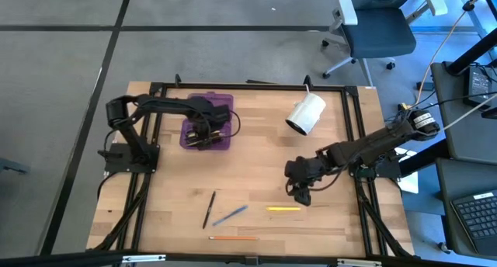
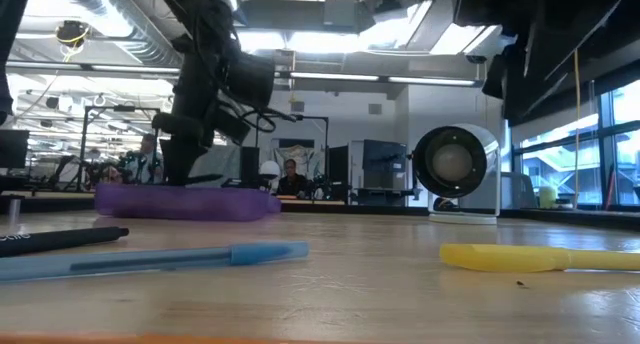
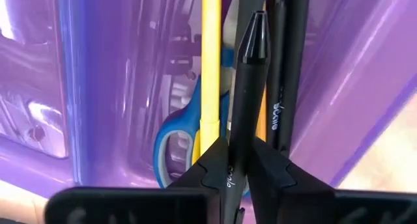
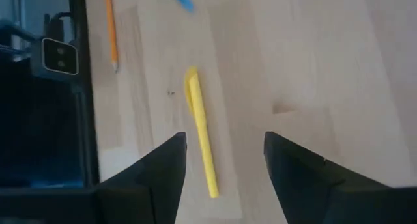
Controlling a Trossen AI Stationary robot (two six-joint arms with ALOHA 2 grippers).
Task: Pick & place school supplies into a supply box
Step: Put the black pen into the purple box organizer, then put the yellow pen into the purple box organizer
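The purple supply box (image 1: 206, 132) (image 2: 185, 202) sits at the table's far left. In the left wrist view it holds a yellow pencil (image 3: 210, 68), blue-handled scissors (image 3: 174, 142) and black pens (image 3: 290, 61). My left gripper (image 1: 204, 133) (image 3: 232, 160) is over the box, shut on a black pen (image 3: 247, 87). My right gripper (image 1: 301, 195) (image 4: 225, 142) hangs open above the yellow pen (image 1: 283, 209) (image 4: 201, 136) (image 2: 540, 256), touching nothing. A black pen (image 1: 210, 209), a blue pen (image 1: 231, 215) and an orange pencil (image 1: 233, 237) lie flat on the near table. My left gripper pinches the black pen's barrel (image 3: 234, 155) between its two fingertips, coming down from above into the box. The pen runs out ahead of the fingers, parallel to the pens lying in the box, its end (image 3: 254, 22) over them. Whether it rests on them I cannot tell.
A white cylindrical lamp stands at the far right of the table. A black frame (image 1: 353, 143) rims the table. Bare wood lies between the box and the loose pens. People sit in the room beyond.
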